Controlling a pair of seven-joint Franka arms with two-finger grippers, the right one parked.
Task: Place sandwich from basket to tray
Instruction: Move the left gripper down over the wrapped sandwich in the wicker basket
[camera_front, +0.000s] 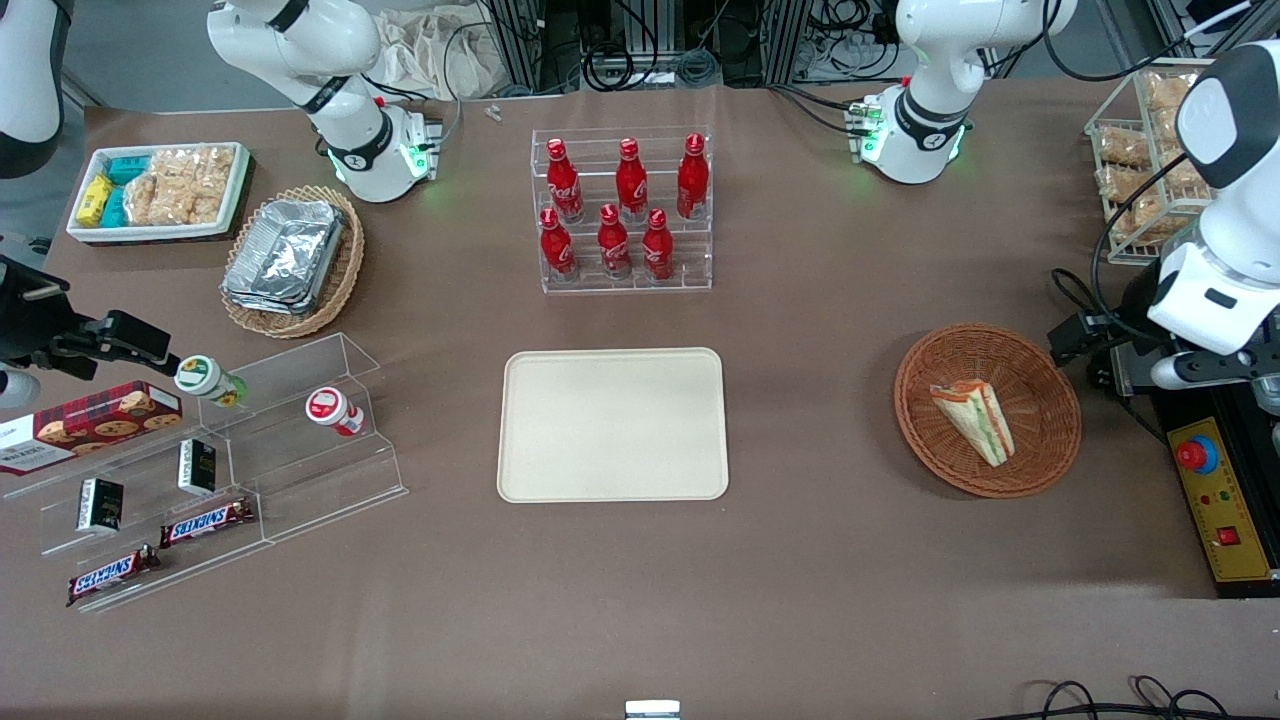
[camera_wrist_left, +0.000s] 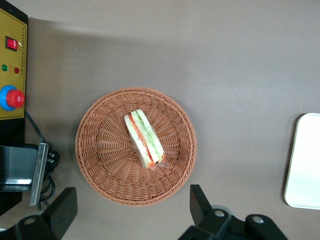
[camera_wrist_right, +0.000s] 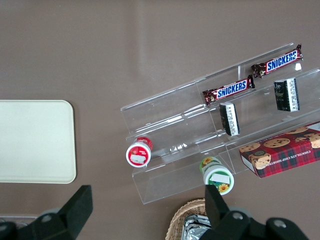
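The sandwich, a wrapped wedge with orange and green layers, lies in the round reddish-brown basket toward the working arm's end of the table. The cream tray sits bare at the table's middle. My left gripper hangs above the table beside the basket, at its edge toward the working arm's end. In the left wrist view the gripper is open and empty, its fingers spread wide, with the basket and sandwich below. The tray's edge also shows there.
A yellow control box with a red button lies close to the basket. A rack of red cola bottles stands farther from the camera than the tray. Toward the parked arm's end are a clear snack shelf, a tan foil-container basket and a white bin.
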